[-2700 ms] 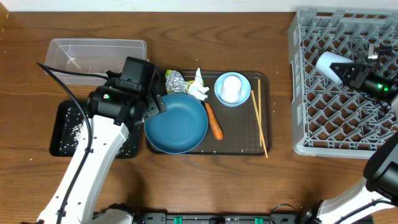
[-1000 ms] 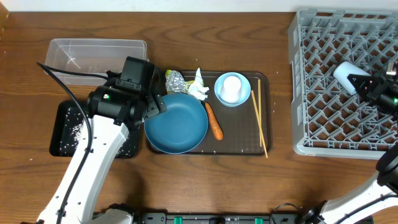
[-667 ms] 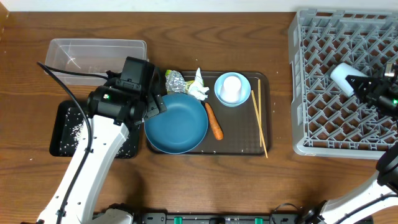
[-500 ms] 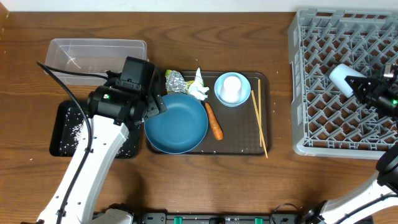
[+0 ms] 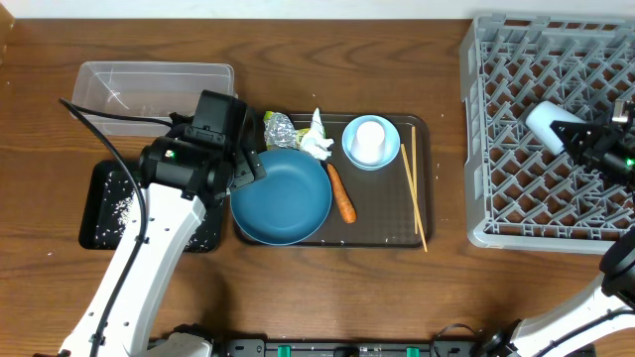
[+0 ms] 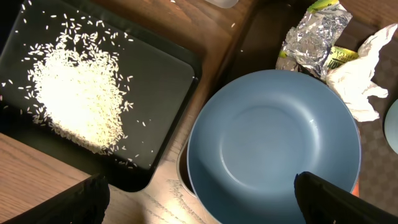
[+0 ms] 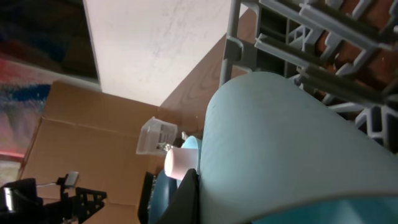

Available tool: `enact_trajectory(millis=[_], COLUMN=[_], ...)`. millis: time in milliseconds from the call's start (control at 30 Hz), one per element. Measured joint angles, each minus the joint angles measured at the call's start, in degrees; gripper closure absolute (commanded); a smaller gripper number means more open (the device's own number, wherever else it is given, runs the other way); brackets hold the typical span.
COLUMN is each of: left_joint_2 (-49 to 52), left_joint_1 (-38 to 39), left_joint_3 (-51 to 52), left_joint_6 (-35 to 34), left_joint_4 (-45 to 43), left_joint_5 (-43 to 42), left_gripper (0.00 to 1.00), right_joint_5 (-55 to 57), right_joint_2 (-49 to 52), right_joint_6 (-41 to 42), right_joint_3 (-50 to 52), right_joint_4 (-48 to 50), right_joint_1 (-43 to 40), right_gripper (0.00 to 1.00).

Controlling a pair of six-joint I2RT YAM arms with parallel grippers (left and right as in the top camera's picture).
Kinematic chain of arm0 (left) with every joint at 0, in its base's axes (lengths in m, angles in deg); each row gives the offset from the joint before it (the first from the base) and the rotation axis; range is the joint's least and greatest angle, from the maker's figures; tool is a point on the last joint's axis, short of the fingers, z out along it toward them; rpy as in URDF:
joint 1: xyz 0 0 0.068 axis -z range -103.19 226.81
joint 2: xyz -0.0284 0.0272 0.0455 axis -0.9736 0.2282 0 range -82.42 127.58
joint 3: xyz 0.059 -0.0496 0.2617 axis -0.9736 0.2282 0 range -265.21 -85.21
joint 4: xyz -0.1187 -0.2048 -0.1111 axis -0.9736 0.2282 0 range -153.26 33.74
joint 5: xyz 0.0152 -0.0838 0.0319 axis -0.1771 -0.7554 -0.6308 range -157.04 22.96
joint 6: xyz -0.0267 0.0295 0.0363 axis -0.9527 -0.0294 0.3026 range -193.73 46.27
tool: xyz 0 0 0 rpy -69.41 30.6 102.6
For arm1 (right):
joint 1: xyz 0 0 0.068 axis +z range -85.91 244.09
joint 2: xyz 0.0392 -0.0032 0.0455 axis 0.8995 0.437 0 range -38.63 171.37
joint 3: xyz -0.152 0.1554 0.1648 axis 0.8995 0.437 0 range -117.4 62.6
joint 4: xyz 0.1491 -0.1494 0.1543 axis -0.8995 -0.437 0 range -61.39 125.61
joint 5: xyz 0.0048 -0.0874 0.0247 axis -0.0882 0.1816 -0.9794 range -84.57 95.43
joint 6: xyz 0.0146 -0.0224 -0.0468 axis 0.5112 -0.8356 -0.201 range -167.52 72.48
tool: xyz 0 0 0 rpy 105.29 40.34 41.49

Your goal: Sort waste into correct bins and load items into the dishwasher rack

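The surface (image 5: 327,297) was brown wood with visible grain, evenly lit. Behind its far edge stood a white wall (image 7: 155,37) and a cardboard box (image 7: 81,149).

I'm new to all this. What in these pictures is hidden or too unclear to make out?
1. Right wrist view: the cup fills the lower right of the frame, so whether it rests on the rack is hidden.
2. Overhead: the left arm covers part of the black tray and the plate's left rim.
3. Left wrist view: the wrapper lies mostly under foil and tissue.
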Motion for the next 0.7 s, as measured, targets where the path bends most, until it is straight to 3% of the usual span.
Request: enact_trajectory(millis=[700], left_joint_2=[0.0], left_joint_1=[0.0], left_joint_3=[0.0], left_joint_6=[0.0], left_joint_4=[0.0], left_joint_5=[0.0], left_gripper=[0.02], right_joint_5=[-3.0], right_joint_2=[0.9], right_joint_6=[-3.2], right_joint_3=[0.6], right_joint_4=[2.1], right_joint_1=[-0.1], right_gripper=[0.98])
